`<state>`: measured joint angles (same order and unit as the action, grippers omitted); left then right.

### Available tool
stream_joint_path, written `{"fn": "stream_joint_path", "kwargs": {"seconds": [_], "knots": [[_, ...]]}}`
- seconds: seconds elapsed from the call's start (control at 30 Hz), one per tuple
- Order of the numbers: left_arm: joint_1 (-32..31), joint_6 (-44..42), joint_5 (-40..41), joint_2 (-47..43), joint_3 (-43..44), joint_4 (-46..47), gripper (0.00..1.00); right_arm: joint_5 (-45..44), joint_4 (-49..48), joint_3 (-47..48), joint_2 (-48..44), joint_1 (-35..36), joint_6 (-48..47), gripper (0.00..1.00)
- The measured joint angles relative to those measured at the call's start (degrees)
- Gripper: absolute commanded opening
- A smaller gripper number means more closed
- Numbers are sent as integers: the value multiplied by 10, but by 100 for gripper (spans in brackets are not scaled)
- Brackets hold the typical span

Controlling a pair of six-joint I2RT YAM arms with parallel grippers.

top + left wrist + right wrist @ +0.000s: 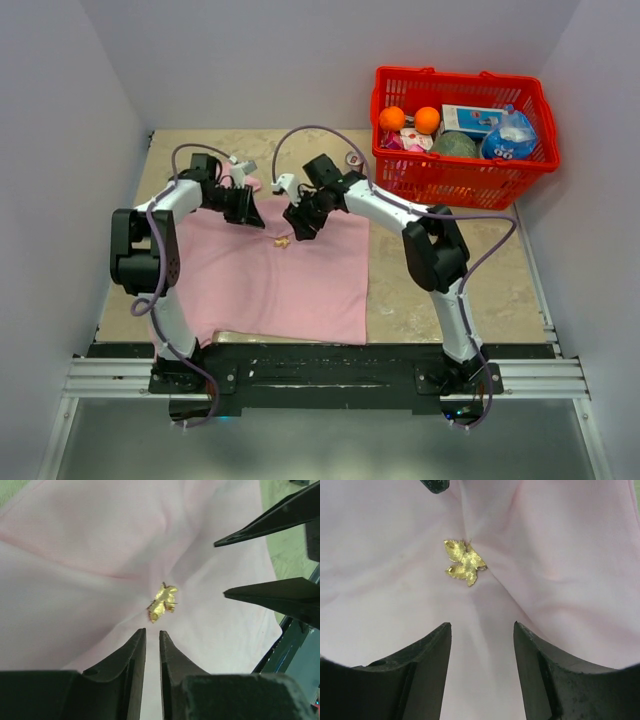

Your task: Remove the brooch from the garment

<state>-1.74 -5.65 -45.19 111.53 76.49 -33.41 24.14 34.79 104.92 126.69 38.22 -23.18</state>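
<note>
The pink garment point(270, 285) lies spread on the table. The small golden brooch point(283, 240) sits on its upper middle, where creases in the cloth meet. My left gripper point(245, 212) is left of the brooch. In the left wrist view its jaws point(152, 632) stand almost together above the garment point(75, 555), just short of the brooch point(162, 601). My right gripper point(300, 225) is right of the brooch. In the right wrist view it point(482, 625) is open and empty, with the brooch point(465, 562) ahead of its fingertips.
A red basket point(462, 175) stands at the back right, holding two oranges point(392, 118), a green round thing, a box and a blue-white bag. A small object point(354, 159) lies on the table left of the basket. Walls close in on both sides.
</note>
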Motion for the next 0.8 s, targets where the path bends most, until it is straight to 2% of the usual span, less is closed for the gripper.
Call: {"fn": "stream_joint_path", "kwargs": {"seconds": [0.3, 0.63, 0.8], "knots": [[-10, -34, -9, -74, -56, 7, 24, 9, -62, -75, -30, 10, -22, 52], [-16, -47, 44, -123, -85, 3, 23, -19, -130, -45, -21, 36, 36, 50], [-18, -43, 92, -183, -134, 9, 23, -42, -153, -39, 3, 47, 63, 50]]}}
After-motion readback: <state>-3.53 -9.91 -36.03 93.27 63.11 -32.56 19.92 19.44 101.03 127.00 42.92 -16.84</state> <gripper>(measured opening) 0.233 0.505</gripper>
